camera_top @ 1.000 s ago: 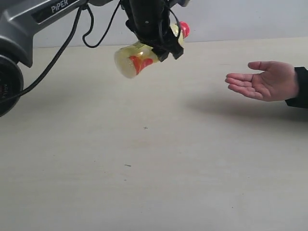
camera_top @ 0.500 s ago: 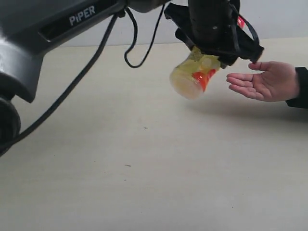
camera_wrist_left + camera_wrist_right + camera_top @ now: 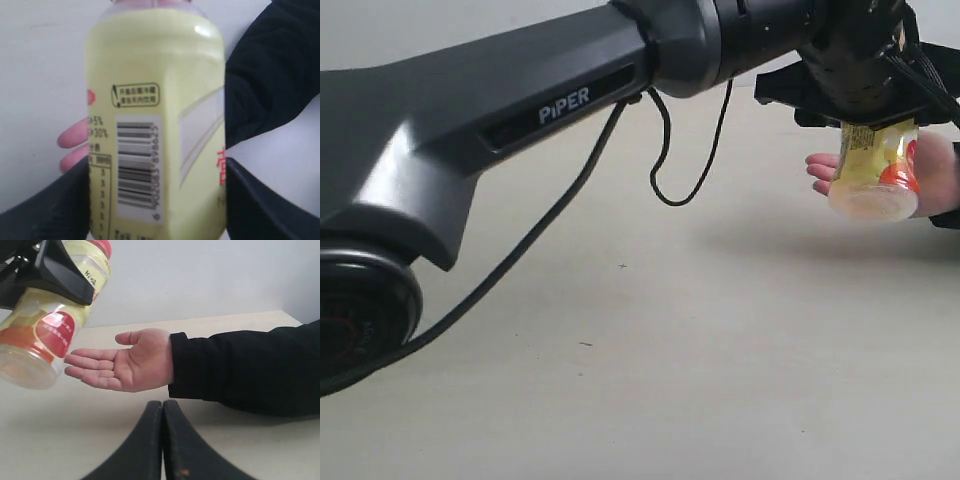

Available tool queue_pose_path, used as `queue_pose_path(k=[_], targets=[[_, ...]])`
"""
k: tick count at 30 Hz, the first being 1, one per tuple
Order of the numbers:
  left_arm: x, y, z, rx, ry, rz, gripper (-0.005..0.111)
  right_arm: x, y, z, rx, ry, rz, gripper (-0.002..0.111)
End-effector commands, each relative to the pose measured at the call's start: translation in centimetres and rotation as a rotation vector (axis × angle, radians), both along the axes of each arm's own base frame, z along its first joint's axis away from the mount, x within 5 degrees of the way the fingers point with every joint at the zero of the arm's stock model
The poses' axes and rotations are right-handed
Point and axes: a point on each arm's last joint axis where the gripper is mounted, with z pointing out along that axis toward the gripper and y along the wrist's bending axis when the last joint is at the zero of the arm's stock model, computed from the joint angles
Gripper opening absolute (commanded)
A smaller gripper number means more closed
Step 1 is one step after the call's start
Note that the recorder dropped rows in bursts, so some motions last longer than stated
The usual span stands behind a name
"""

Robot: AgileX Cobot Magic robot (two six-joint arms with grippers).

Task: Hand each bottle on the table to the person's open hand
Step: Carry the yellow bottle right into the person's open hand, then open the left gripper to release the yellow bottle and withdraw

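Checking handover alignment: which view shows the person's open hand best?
Right wrist view: the hand shows whole, palm and fingers clear. In the exterior view the bottle hides most of it; the left wrist view catches only fingertips.

Hand (image 3: 131,365): bottle (image 3: 873,175) hangs at the fingertips, barring that side.
Table (image 3: 670,350): open room beneath the left arm (image 3: 520,110).
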Motion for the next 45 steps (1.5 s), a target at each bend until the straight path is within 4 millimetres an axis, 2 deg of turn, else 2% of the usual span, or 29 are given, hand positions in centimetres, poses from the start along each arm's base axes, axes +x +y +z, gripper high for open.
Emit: queue_pose_path(k=[1,17,26,30,35,37,45], targets=[[0.3,-1.4,-1.8,-0.109,0.036,0.023,0.0,0.0,0.0,-0.1,-0.004,-0.008,0.002,0.0],[3.7,-2.1,-6.3,-0.365,0.205,0.17,0.0,0.0,0.0,-0.1,-0.004,-0.008,0.002,0.0],[3.9,-2.6,-8.6,-0.391,0.238,0.179,0.001,0.0,0.0,-0.1,-0.002,-0.008,0.002,0.0],[3.9,-2.6,-8.7,-0.381,0.22,0.158,0.017,0.0,0.0,-0.1,-0.004,-0.008,0.002,0.0],[4.0,-2.6,-8.6,-0.384,0.21,0.152,0.055,0.0,0.0,-0.1,-0.004,-0.008,0.002,0.0],[4.0,-2.6,-8.6,-0.384,0.21,0.152,0.065,0.0,0.0,-0.1,-0.004,-0.008,0.002,0.0],[4.0,-2.6,-8.6,-0.386,0.209,0.152,0.079,0.0,0.0,-0.1,-0.004,-0.008,0.002,0.0]])
